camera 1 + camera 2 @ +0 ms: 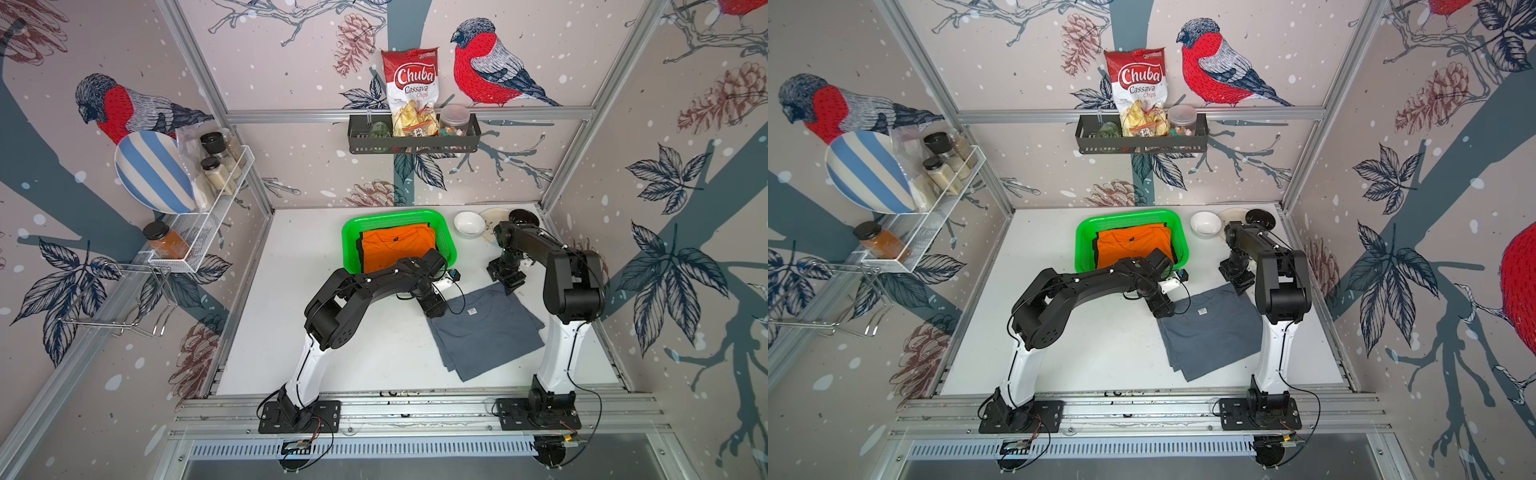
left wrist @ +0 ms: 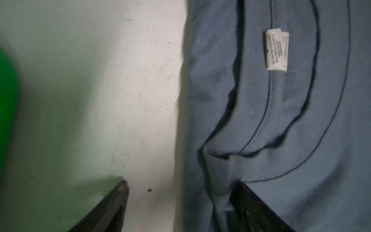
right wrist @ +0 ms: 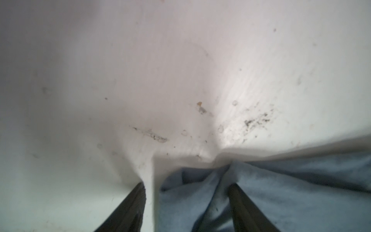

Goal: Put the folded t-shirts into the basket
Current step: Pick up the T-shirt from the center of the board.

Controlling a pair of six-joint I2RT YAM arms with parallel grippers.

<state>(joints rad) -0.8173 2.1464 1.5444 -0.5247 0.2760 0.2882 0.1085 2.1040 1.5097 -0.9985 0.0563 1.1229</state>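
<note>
The slate grey-blue folded t-shirt (image 1: 486, 336) (image 1: 1212, 332) lies flat on the white table, with its white label (image 2: 277, 50) facing up. My left gripper (image 1: 436, 311) (image 2: 180, 202) stands open astride the shirt's left edge, with one finger (image 2: 112, 206) on bare table and the other on the cloth. My right gripper (image 1: 507, 284) (image 3: 186, 206) is open over the shirt's far corner, and the cloth (image 3: 200, 190) bunches between its fingers. The green basket (image 1: 399, 216) (image 1: 1129, 214) holds the orange t-shirt (image 1: 395, 247) (image 1: 1133, 245) over a dark layer of cloth.
A white bowl (image 1: 468, 223), a pale plate (image 1: 494, 216) and a black dish (image 1: 523, 216) sit at the table's back right. A black wire shelf (image 1: 413, 143) hangs on the back wall. A white mesh rack (image 1: 208, 216) is on the left wall.
</note>
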